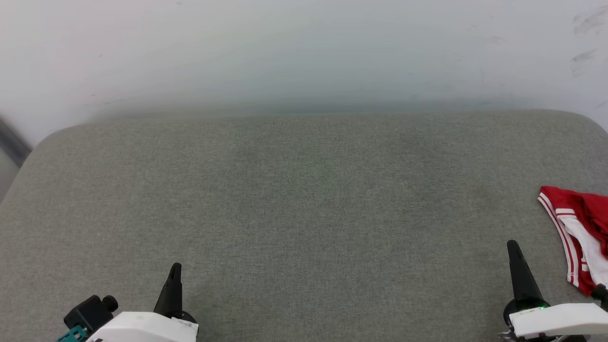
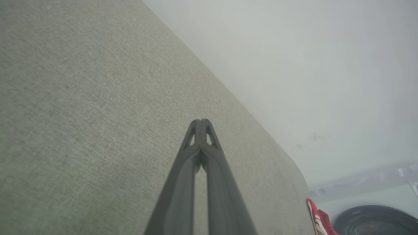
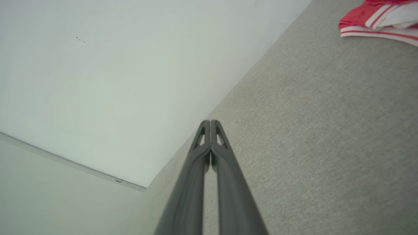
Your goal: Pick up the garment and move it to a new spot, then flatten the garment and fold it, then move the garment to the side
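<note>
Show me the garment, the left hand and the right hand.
garment (image 1: 591, 206), head view, on its red upper fold.
left hand (image 1: 175, 267), head view, at the closed fingertips.
right hand (image 1: 512, 245), head view, at the closed fingertips.

The garment (image 1: 577, 232) lies on the upholstered surface (image 1: 304, 213) at its right edge, just right of the right gripper (image 1: 512, 245). The left gripper (image 1: 175, 268) hangs over the near left, well apart. Behind the surface stands a wall (image 1: 304, 47).

I see the bench (image 1: 304, 199) in matt, coarse-woven grey cloth, the garment (image 1: 577, 228) in smooth red-and-white fabric, the left gripper (image 2: 201, 122) and right gripper (image 3: 210, 122) in matt dark plastic.
</note>
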